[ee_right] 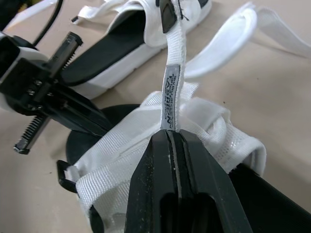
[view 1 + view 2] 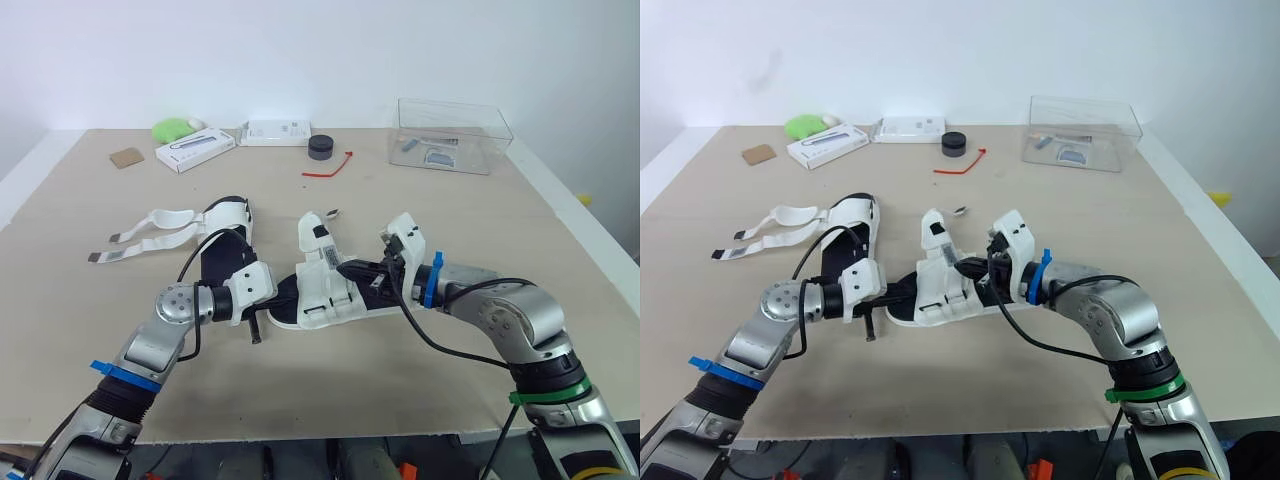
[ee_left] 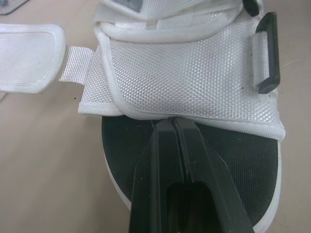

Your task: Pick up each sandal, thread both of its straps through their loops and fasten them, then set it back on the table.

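Mid-table, between both arms: near sandal [image 2: 322, 290]. On it, right gripper [image 1: 170, 133] is clenched on the webbing strap [image 1: 171, 92], which runs straight and taut from the fingers. The left gripper [image 3: 172, 124] is pressed closed, tips against the hem of the white upper over the black footbed; can't tell if fabric is pinched. Just behind-left of it, close to the left arm, lies the far sandal [image 2: 226, 232], its loose straps [image 2: 150, 235] splayed toward the table's left edge. Along the far edge, well apart: white box [image 2: 195, 151], green object [image 2: 175, 128], flat white box [image 2: 278, 132], black puck [image 2: 321, 146], red tie [image 2: 330, 167], clear bin [image 2: 452, 135]. The table [image 2: 560, 250] is bare on the right side and along the near edge.
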{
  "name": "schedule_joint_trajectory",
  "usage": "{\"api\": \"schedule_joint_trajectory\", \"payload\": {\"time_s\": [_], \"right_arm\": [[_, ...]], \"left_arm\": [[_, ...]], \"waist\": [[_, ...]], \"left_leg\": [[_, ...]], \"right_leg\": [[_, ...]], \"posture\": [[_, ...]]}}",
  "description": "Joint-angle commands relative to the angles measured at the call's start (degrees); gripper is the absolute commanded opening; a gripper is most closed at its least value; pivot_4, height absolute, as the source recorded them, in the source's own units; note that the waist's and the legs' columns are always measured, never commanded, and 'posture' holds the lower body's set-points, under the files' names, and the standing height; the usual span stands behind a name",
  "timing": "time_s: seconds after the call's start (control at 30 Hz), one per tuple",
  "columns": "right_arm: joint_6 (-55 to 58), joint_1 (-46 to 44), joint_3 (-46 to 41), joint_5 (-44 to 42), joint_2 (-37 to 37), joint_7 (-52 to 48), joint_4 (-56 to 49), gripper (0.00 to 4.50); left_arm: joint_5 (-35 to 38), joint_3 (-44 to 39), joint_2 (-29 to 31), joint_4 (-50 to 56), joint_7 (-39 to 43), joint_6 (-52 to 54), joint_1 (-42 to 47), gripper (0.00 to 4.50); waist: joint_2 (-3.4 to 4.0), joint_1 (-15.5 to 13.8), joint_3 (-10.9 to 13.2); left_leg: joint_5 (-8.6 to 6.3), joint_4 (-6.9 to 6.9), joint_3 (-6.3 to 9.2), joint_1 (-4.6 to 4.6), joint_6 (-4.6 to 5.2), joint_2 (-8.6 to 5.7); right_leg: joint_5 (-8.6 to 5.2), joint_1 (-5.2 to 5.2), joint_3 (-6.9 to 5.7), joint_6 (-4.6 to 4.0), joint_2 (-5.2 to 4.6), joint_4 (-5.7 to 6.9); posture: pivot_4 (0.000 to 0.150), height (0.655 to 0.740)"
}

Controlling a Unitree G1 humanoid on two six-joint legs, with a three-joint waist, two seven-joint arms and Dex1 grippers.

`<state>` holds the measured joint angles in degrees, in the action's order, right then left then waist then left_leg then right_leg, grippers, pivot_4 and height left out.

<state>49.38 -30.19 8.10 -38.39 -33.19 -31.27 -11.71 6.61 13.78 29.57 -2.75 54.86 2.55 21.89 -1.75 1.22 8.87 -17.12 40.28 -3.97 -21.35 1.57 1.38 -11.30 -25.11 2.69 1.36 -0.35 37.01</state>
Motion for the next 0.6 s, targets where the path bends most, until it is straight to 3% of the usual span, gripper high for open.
{"api": "schedule_joint_trajectory", "payload": {"time_s": [0.03, 0.13, 0.47, 0.6], "right_arm": [[-5.48, -1.5, -2.23, 4.84, -0.53, -0.17, -0.85, 1.87], [-6.72, -1.43, -2.78, 6.2, -0.44, -0.86, -1.82, 3.25], [-12.61, -6.52, -1.23, 9.87, 3.24, -4.24, -4.26, 3.25], [-15.77, -6.7, 1.4, 13.73, 4.42, -6.82, 0.05, 1.57]], "left_arm": [[-1.56, 0.8, 0.64, -0.6, -0.05, 1.24, -1.3, 0.0], [-1.57, 0.77, 0.68, -0.52, 0.05, 1.3, -1.29, 0.0], [-1.89, 1.06, 0.35, -1.29, 0.27, 1.0, -0.38, 0.0], [-1.93, 1.21, -0.01, -1.49, 0.13, 0.98, -0.08, 0.0]], "waist": [[0.0, 0.0, 0.0], [0.0, 0.0, 0.0], [0.01, 0.0, 0.01], [0.0, -0.06, 0.0]], "left_leg": [[0.0, 0.0, 0.0, -0.01, 0.0, 0.0], [0.0, -0.01, -0.03, -0.09, 0.0, -0.01], [-0.02, -0.03, -0.03, -0.16, 0.02, -0.01], [-0.02, -0.03, 0.05, -0.15, 0.02, -0.01]], "right_leg": [[0.0, -0.01, 0.0, 0.0, 0.02, 0.0], [-0.03, -0.09, -0.01, 0.04, 0.08, 0.0], [-0.05, -0.15, -0.01, 0.08, 0.06, -0.03], [-0.06, -0.11, -0.04, 0.04, 0.07, -0.03]], "posture": [[0.15, 0.74], [0.15, 0.74], [0.15, 0.74], [0.15, 0.74]]}}
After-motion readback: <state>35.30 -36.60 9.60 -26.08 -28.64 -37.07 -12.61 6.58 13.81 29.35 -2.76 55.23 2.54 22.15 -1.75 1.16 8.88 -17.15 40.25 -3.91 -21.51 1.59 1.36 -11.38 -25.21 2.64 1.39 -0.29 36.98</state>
